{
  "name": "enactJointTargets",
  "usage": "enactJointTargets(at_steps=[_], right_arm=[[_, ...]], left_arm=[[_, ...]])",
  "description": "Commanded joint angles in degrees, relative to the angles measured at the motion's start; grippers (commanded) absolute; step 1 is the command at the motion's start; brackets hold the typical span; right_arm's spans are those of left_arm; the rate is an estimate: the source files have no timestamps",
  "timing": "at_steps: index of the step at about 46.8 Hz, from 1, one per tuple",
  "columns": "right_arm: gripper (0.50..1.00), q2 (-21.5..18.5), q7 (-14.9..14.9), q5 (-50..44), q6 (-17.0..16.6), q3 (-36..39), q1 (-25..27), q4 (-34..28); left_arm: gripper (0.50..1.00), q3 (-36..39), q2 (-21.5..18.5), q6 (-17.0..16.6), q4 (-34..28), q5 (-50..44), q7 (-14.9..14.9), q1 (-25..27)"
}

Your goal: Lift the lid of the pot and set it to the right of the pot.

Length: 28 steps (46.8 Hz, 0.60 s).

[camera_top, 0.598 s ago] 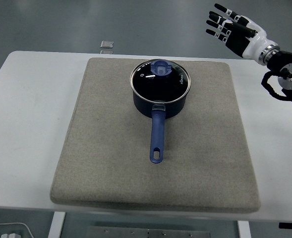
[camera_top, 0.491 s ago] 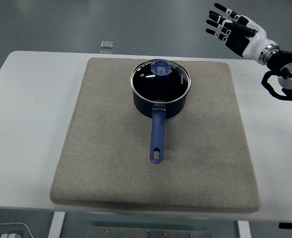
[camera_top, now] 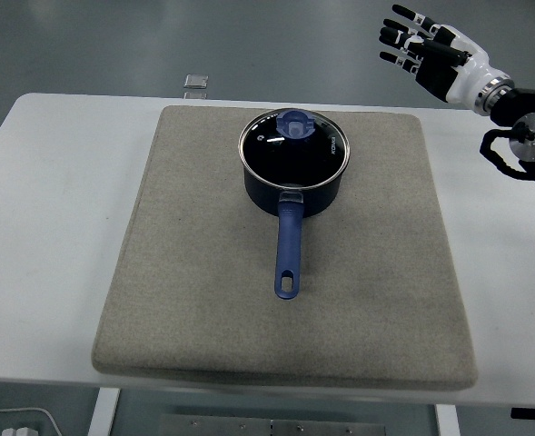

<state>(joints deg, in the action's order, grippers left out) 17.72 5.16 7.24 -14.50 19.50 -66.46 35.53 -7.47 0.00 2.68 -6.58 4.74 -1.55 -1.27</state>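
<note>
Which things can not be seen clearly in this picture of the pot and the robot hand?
- Inside of the pot: head view, covered by the lid.
- Right arm behind the right hand: cut off by the right edge.
- Small object at the table's far edge: too small to identify.
- Left arm: not in the picture.

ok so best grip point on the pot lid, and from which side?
Probably the blue knob at the centre of the pot lid, taken from above. The lid sits flat on the pot and its rim lies flush, so the raised knob looks like the only graspable part. The right hand, open at the upper right off the mat, is the nearer one; the pot handle points to the near edge, clear of that approach.
</note>
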Motion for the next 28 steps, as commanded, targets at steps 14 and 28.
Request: enactJointTargets(at_steps=[14, 28], right_arm=[[0.913, -0.05, 0.02, -8.38, -0.97, 0.19, -1.83, 0.77], [0.913, -0.14, 0.02, -21.03, -4.57, -0.52, -6.05, 0.86]], left_arm=[[1.0, 0.0, 0.0, -0.04, 0.08, 0.0, -0.03, 0.04], [1.0, 0.0, 0.0, 0.05, 0.08, 0.0, 0.05, 0.04]])
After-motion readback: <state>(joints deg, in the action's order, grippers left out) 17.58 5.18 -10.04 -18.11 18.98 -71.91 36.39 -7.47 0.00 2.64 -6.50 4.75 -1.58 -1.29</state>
